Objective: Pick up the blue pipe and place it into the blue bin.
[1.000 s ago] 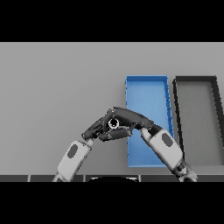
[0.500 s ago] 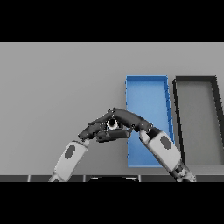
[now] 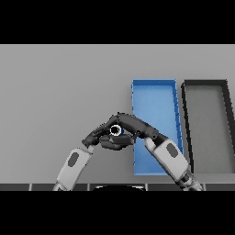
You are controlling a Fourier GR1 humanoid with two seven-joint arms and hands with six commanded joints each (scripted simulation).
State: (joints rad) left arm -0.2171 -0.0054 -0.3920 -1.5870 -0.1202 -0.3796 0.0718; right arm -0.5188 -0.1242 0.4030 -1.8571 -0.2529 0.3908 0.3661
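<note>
Grey counter (image 3: 59, 87): both hands meet just left of blue bin (image 3: 153, 98); right hand (image 3: 133, 126) curled round blue pipe (image 3: 116, 131), left hand (image 3: 102, 135) fingers curled against it.

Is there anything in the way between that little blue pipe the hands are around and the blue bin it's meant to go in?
Nothing but the right hand. The blue pipe sits between the left hand and the right hand, just left of the blue bin. Only the right hand, over bare table, lies between them. The black bin stands farther right.
</note>
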